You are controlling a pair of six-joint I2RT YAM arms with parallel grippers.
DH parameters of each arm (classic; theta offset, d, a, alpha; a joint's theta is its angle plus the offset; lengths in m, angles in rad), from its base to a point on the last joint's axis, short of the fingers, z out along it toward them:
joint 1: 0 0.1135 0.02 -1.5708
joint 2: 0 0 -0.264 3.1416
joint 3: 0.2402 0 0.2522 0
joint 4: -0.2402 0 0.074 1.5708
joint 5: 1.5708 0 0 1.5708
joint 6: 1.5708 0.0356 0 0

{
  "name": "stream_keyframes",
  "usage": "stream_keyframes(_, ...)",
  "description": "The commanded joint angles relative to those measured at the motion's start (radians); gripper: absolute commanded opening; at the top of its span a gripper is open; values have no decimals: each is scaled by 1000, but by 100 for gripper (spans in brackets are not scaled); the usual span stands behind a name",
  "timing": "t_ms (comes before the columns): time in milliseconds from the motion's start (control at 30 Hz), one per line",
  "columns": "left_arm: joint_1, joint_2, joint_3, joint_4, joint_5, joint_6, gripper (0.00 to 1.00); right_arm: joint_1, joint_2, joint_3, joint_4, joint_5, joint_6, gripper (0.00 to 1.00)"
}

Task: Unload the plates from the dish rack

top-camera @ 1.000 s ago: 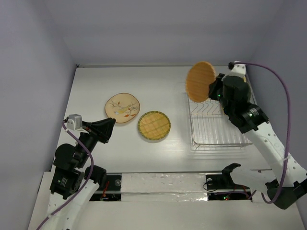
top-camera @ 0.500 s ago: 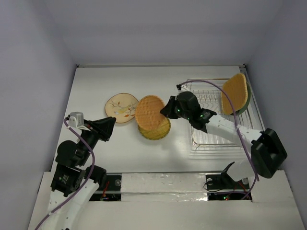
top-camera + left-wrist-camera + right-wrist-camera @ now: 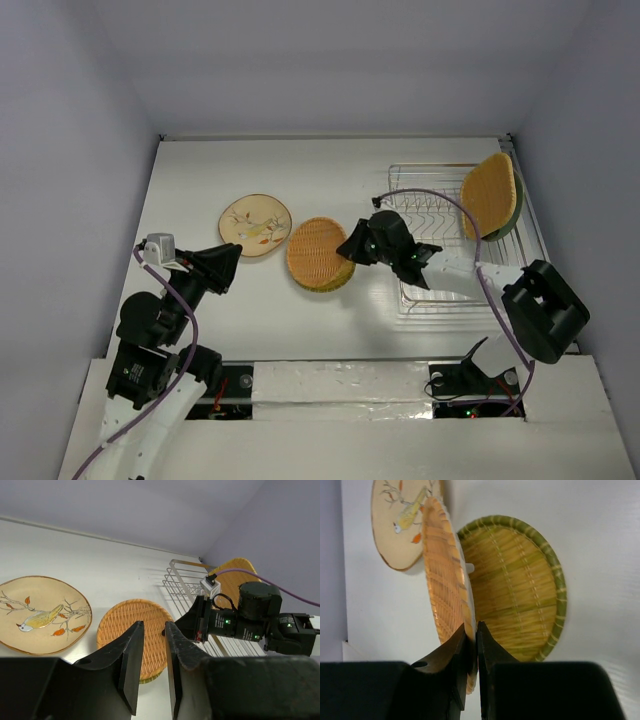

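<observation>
My right gripper (image 3: pixel 350 247) is shut on the rim of a round orange wicker plate (image 3: pixel 318 252), holding it tilted just above a green-rimmed wicker plate (image 3: pixel 343 281) lying on the table. The right wrist view shows the held plate (image 3: pixel 442 580) edge-on between the jaws (image 3: pixel 472 630), over the green-rimmed plate (image 3: pixel 520 590). A cream plate with a bird and leaves (image 3: pixel 256 226) lies flat to the left. The wire dish rack (image 3: pixel 440 290) holds an orange wicker plate (image 3: pixel 487 192) with a pale green one (image 3: pixel 514 218) behind it. My left gripper (image 3: pixel 234 262) is open and empty, also seen in its wrist view (image 3: pixel 153 626).
The rack stands against the right side of the white table, near the right wall. Walls enclose the table at the back and on both sides. The right arm's purple cable (image 3: pixel 420 195) loops over the rack.
My right arm has carried the orange wicker plate from above the rack leftward and lowered it over the green-rimmed plate. The left arm has barely moved.
</observation>
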Motion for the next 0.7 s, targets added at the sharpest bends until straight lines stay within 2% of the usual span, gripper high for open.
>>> stream_keyframes(0, 6, 8, 2, 37, -5, -6, 21, 8, -16, -26, 120, 50, 42, 5)
stream_keyframes(200, 6, 5, 4, 37, -5, -7, 21, 8, 8, -47, 94, 44, 29, 32)
stream_keyframes(300, 6, 4, 1, 37, -4, -6, 21, 8, 2, -50, 53, 56, 13, 50)
stream_keyframes(333, 6, 4, 0, 39, -4, -7, 21, 8, -6, -55, 33, 62, 10, 58)
stream_keyframes(433, 6, 1, 0, 40, -2, -7, 21, 8, -39, -61, -16, 96, -11, 71)
stream_keyframes(533, 6, -4, 0, 41, -1, -6, 21, 8, -68, -58, -77, 131, -33, 77)
stream_keyframes(667, 6, -12, 0, 41, 1, -7, 21, 8, -166, -29, -195, 221, -60, 75)
